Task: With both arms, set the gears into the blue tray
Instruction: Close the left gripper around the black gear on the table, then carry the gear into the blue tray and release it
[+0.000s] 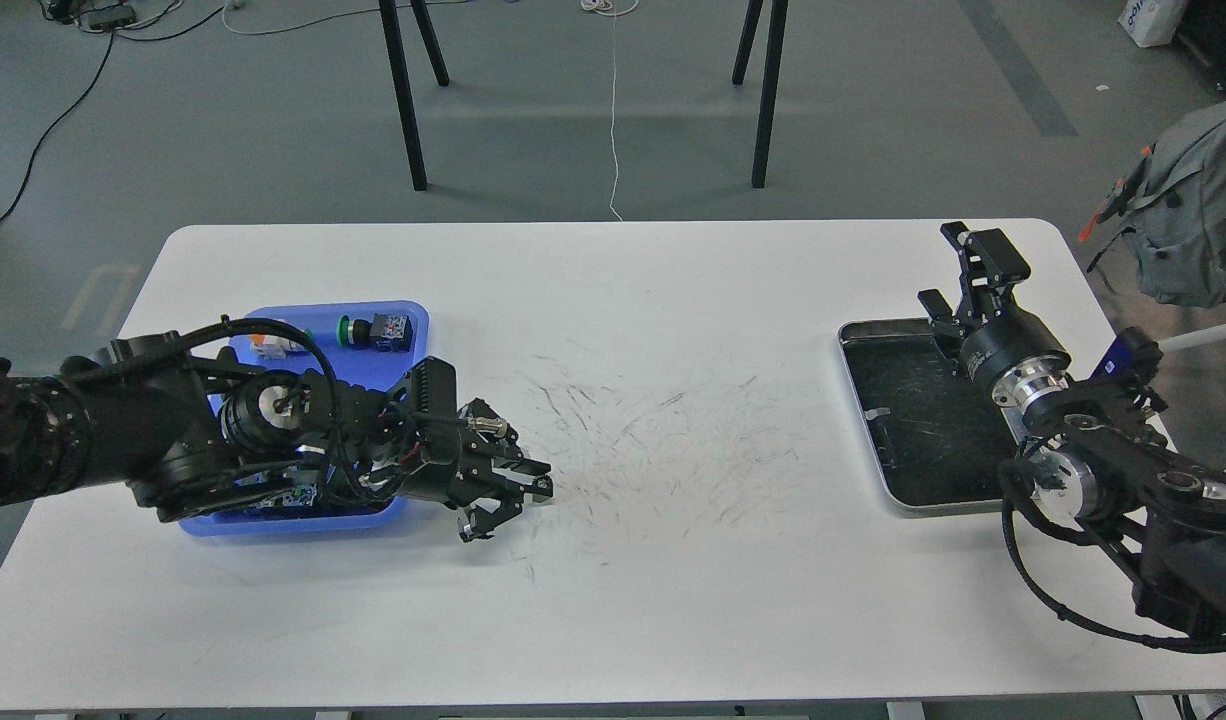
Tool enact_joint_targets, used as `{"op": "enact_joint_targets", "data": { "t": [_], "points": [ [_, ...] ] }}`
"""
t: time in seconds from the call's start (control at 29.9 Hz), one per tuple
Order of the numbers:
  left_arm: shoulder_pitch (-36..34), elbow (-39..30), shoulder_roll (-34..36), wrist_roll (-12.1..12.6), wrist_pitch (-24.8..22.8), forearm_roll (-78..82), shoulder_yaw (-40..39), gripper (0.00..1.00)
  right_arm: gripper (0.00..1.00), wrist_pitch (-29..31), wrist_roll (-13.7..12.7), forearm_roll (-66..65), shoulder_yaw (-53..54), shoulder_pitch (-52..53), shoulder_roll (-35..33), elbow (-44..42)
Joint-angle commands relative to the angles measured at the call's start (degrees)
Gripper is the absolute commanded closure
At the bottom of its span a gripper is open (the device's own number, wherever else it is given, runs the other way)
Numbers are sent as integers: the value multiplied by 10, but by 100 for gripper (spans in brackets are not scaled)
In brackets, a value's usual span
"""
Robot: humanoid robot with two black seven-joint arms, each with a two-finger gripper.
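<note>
My left gripper (539,488) lies low over the white table, just right of the blue tray (419,318). Its fingers are closed on a small black gear (543,491), which barely shows between the tips. The left arm lies across the tray's front half and hides much of it. Over the far right corner of the silver tray hovers my right gripper (961,272), open, with nothing between its fingers. No other gear shows.
Coloured push-button switches (375,328) lie at the back of the blue tray. A silver metal tray (859,345) with a dark inside sits at the right. The table's middle is scuffed with dark marks. A grey backpack (1193,215) hangs off the right edge.
</note>
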Motion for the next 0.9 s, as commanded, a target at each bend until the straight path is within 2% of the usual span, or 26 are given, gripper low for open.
{"op": "enact_joint_targets", "data": {
  "t": [0.0, 0.17, 0.43, 0.87],
  "points": [
    [-4, 1, 2, 0, 4, -4, -1, 83, 7, 0, 0, 0, -1, 0, 0, 0],
    [-15, 8, 17, 0, 3, -6, -6, 83, 7, 0, 0, 0, -1, 0, 0, 0],
    [-34, 4, 89, 0, -4, -17, -57, 82, 7, 0, 0, 0, -1, 1, 0, 1],
    [1, 11, 192, 0, 0, -72, -66, 82, 7, -4, 0, 0, -1, 3, 0, 4]
  ]
}}
